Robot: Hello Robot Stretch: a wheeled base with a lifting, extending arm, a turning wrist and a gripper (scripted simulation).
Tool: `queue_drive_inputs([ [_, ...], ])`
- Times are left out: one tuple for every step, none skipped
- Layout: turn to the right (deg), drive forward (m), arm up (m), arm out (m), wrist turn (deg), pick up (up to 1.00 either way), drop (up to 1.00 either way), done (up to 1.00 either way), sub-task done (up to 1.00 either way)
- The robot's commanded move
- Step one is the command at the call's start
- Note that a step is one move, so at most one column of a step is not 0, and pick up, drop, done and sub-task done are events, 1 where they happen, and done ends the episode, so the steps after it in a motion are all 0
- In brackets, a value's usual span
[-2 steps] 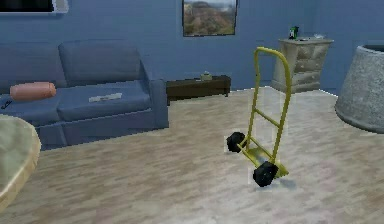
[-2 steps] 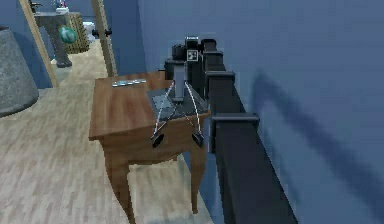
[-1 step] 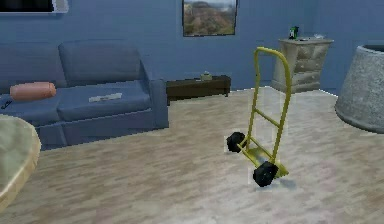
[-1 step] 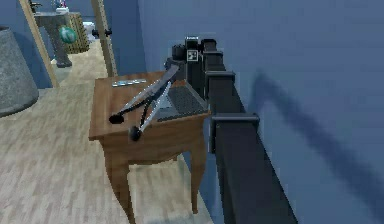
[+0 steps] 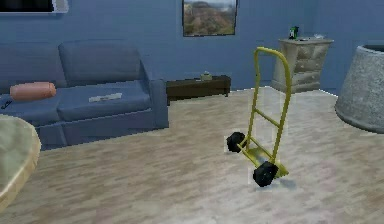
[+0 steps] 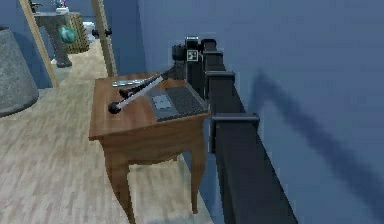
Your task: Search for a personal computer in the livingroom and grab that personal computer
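Wooden table by the blue wall carries a flat grey slab (probably the computer): search seems done, gripper near it; if its fingers hold anything, I cannot tell.

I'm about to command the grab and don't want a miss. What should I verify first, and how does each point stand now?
1. Target located: a flat grey slab, laptop-like, lies on the wooden table: ok.
2. Arm extended alongside the table: ok.
3. Gripper above the tabletop: ok.
4. Gripper lined up with or touching the slab: cannot tell.
5. Gripper holding anything: cannot tell.
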Motion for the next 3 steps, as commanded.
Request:
queue_drive_inputs([
  [0.0,0.0,0.0,0.0,45.0,0.0,0.0,0.0,0.0],
  [0.0,0.0,0.0,0.0,3.0,0.0,0.0,0.0,0.0],
  [0.0,0.0,-0.18,0.0,0.0,0.0,0.0,0.0,0.0],
])
